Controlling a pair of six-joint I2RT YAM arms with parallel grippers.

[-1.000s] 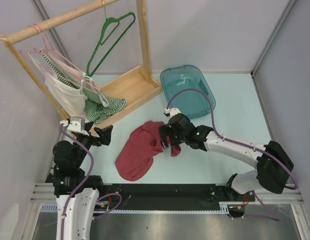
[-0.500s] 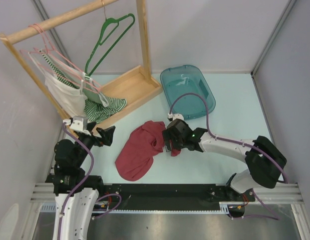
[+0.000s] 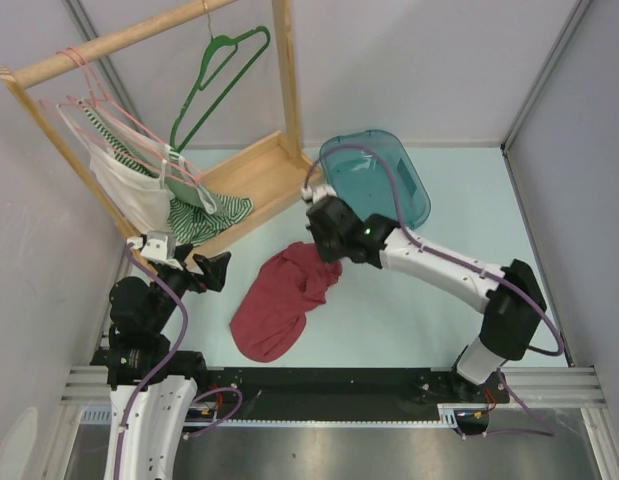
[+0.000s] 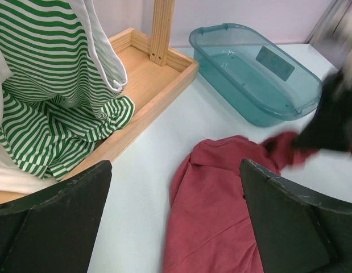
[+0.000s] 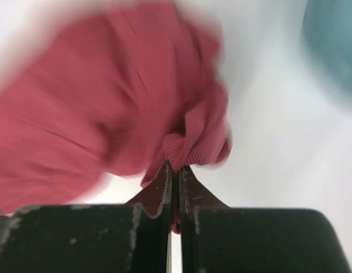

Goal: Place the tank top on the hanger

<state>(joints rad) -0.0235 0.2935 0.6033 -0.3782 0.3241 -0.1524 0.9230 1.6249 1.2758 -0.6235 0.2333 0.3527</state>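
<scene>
Dark red cloth sits pinched in my right claw (image 5: 174, 170). The wrist view shows its 2 fingers pressed together on a bunched fold at the edge of the tank top (image 3: 284, 300), though the picture is blurred. From above, the right arm reaches from its base at the near right corner diagonally left and away across the tabletop (image 3: 429, 320), elbow low, wrist turned down over the tank top's far right corner. The rest of the garment lies crumpled on the tabletop, trailing toward the near left.

My left arm is folded close above its base. The left claw (image 3: 211, 270) stands wide with nothing in it and is aimed at the tank top.

The teal tub (image 3: 414, 200) is just behind the right wrist, and the wooden rack (image 3: 254, 180) base is just to its left. Bare tabletop shows to the right of the tank top and along the near edge.

The hanger (image 3: 214, 85) appears only from above. It hangs tilted by its hook from the rack's top rail, well apart from the tank top. The left wrist view adds the striped garment (image 4: 56, 114) spilling onto the rack base, and the right claw as a dark blur at the cloth's far corner. From above, the wrist body hides the pinch itself.
</scene>
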